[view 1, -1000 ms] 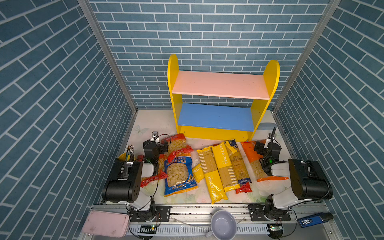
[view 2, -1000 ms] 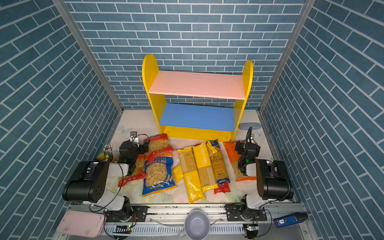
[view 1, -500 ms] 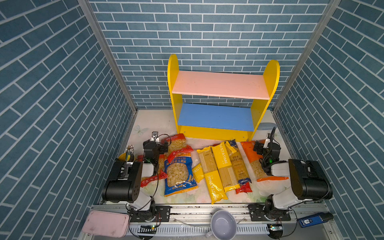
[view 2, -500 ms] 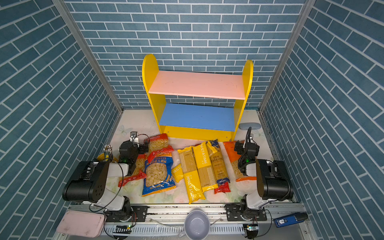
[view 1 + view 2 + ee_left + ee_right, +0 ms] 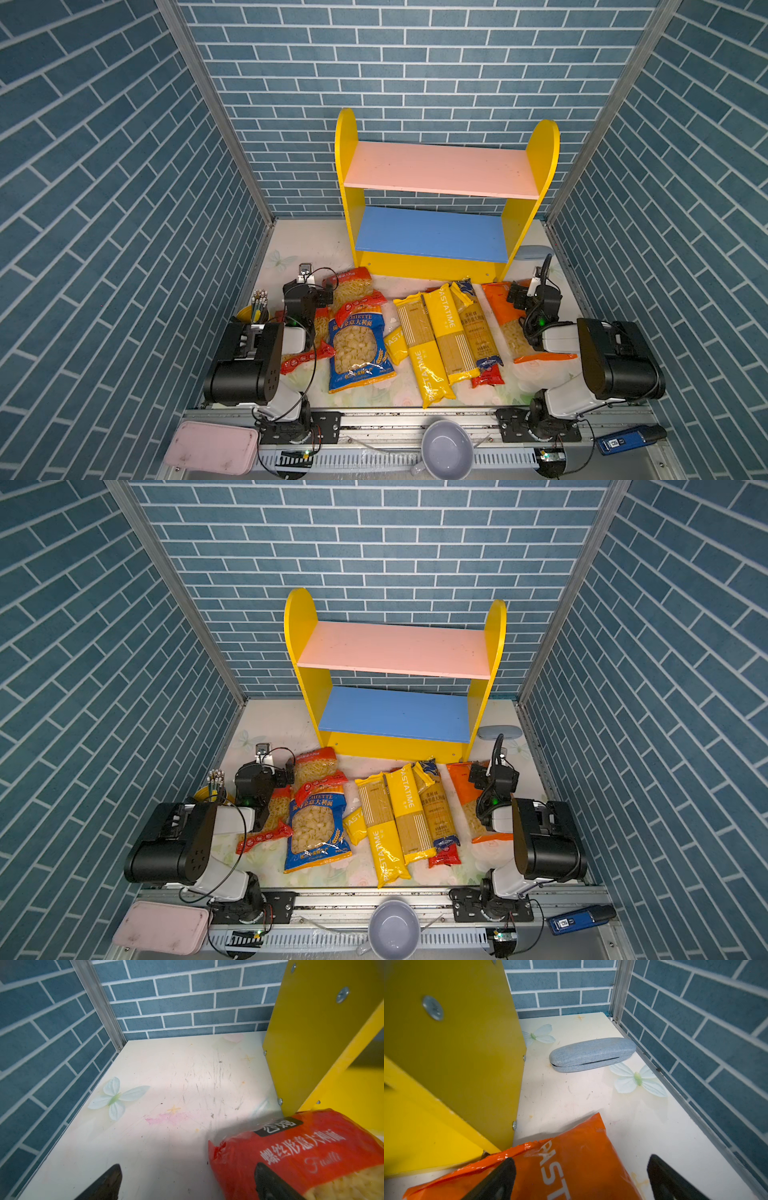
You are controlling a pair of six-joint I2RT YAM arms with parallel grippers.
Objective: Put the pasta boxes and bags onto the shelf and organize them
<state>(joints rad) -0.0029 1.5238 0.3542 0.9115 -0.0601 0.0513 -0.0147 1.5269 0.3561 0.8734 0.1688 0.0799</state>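
Left gripper [image 5: 187, 1178] is spread wide and empty, low over the table in front of the shelf's [image 5: 428, 232] left panel. The red bag [image 5: 291, 1153] sits off to the shelf side of it, under one finger [image 5: 268, 1180] only and not centred. Right gripper [image 5: 581, 1176] is also wide and empty, in front of the shelf's right panel. The orange bag [image 5: 571, 1167] fills most of its gap, so that arm looks better lined up for a first grab. In a top view the orange bag's long axis runs straight out from the shelf front. The yellow packs [image 5: 440, 328] lie the same way in front of the shelf's middle, about equally near either arm. All bags are on the table in front of the shelf and both boards are bare. The wrist views show the finger spread and the bag offsets, which the top views make too small and dark to read. The top views give the whole pile and the bare boards. The right wrist shows a grey case [image 5: 591, 1054] beside the shelf's right panel.
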